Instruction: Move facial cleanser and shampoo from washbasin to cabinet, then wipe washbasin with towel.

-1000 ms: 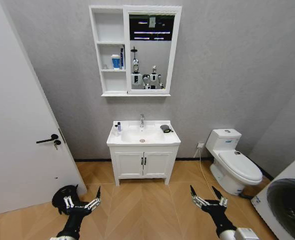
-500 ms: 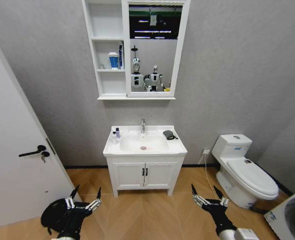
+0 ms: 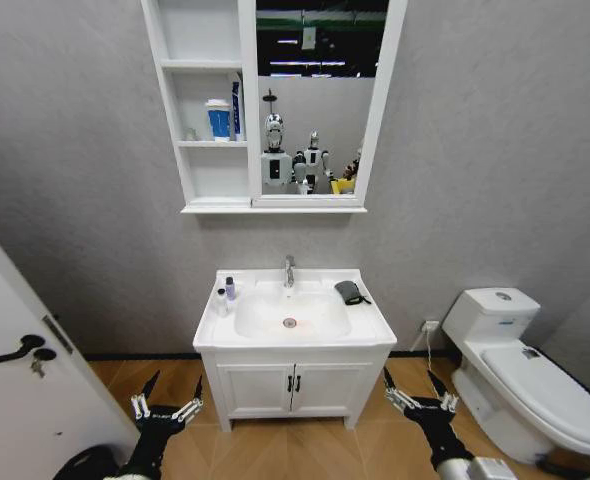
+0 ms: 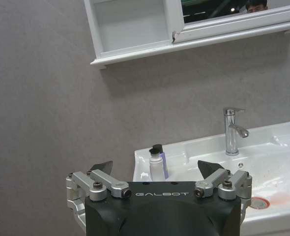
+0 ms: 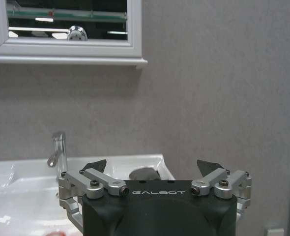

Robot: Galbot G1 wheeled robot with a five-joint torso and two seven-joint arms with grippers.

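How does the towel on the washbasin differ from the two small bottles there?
The towel is dark, low and folded; the two small bottles are pale and stand upright. The towel lies right of the tap, the bottles left of it. Both rest on the washbasin rim.

Even, bright light – sharp views, edges bowed wide.

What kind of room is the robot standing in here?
Most likely a bathroom. A white washbasin with a chrome tap stands against the wall, a cabinet with a mirror panel hangs above it, and a white toilet stands beside it.
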